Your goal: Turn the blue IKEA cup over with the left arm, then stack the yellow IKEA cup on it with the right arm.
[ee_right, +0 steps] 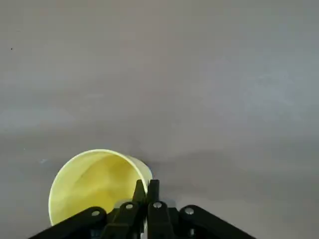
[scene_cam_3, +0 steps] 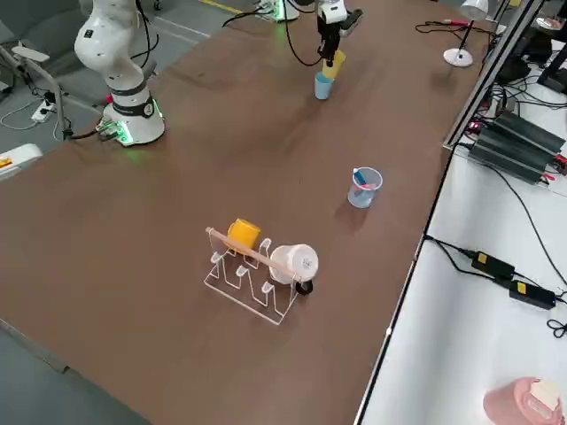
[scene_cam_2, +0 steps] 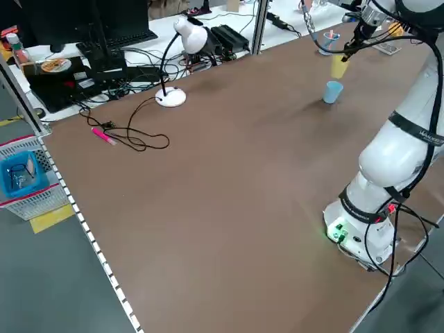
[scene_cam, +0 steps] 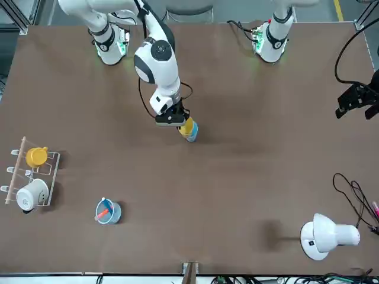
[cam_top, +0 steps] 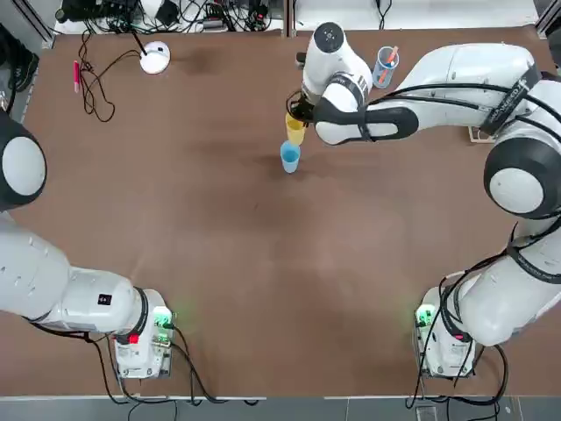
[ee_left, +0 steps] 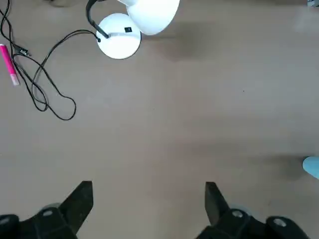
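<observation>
Two grippers show here, in unlike states. At the far left of the top view the left arm [cam_top: 53, 281] sits parked near its base; in its wrist view the left gripper [ee_left: 148, 204] has its fingers spread wide over bare table [ee_left: 164, 129], holding nothing. Toward the upper centre of the top view, the right gripper [cam_top: 301, 107] has its fingers pressed together on the rim of the yellow IKEA cup [cam_top: 295, 130], which hangs lifted off the table. Just below it in that frame stands the blue IKEA cup [cam_top: 290, 157], close beside the yellow one, slightly lower left of it.
</observation>
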`<action>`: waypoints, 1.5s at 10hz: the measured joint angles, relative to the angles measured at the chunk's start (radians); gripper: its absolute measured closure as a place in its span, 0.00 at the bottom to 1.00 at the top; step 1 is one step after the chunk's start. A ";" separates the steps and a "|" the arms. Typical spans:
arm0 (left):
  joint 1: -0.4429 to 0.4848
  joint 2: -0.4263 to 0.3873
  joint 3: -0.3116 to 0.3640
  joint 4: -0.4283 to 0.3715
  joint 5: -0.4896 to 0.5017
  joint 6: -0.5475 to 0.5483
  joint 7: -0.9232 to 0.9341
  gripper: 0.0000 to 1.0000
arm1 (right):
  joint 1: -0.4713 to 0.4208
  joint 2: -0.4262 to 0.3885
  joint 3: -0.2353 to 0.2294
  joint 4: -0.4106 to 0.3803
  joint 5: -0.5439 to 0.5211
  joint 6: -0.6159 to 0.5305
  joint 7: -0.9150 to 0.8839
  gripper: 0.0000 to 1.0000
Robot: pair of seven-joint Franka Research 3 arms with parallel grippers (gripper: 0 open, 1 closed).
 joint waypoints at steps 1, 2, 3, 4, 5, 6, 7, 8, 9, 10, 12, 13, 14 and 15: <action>0.000 0.000 0.000 0.000 0.000 0.000 0.000 0.01 | 0.001 0.007 0.003 0.001 -0.014 0.004 0.010 0.96; 0.000 0.000 0.000 0.000 0.000 0.000 0.000 0.01 | 0.003 0.017 0.005 0.001 -0.044 0.006 0.036 0.96; 0.000 0.000 0.000 0.000 0.000 0.000 0.000 0.01 | 0.004 0.030 0.005 0.001 -0.073 0.009 0.063 0.96; 0.000 0.000 0.000 0.000 0.000 0.000 0.000 0.01 | 0.004 0.040 0.005 0.002 -0.084 0.013 0.076 0.96; 0.000 0.000 0.000 0.000 0.000 0.000 0.000 0.01 | 0.005 0.044 0.006 0.003 -0.086 0.014 0.080 0.96; 0.000 0.000 0.000 0.000 0.000 0.000 0.000 0.01 | 0.006 0.046 0.009 0.006 -0.087 0.015 0.082 0.96; 0.000 0.000 0.000 0.000 0.000 0.000 0.000 0.01 | 0.008 0.046 0.013 0.008 -0.087 0.015 0.087 0.96; 0.000 0.000 0.000 0.000 0.000 0.000 0.000 0.01 | 0.010 0.046 0.016 0.009 -0.087 0.014 0.093 0.96; 0.000 0.000 0.000 0.000 -0.001 0.000 0.000 0.01 | 0.011 0.047 0.023 0.009 -0.087 0.014 0.098 0.96; 0.000 0.000 0.000 0.000 -0.002 0.000 0.000 0.01 | 0.012 0.048 0.029 0.009 -0.087 0.014 0.103 0.96; 0.000 0.000 0.000 0.000 -0.003 0.000 0.000 0.01 | 0.012 0.049 0.032 0.009 -0.088 0.013 0.105 0.96; 0.000 0.001 0.000 0.000 -0.003 0.000 0.000 0.01 | 0.012 0.050 0.032 0.009 -0.088 0.011 0.106 0.96; 0.000 0.001 0.000 0.000 -0.003 0.000 0.000 0.01 | 0.012 0.051 0.031 0.009 -0.095 0.010 0.107 0.96; 0.000 0.001 0.000 0.000 -0.003 0.000 -0.001 0.01 | 0.011 0.052 0.031 0.008 -0.101 0.010 0.109 0.96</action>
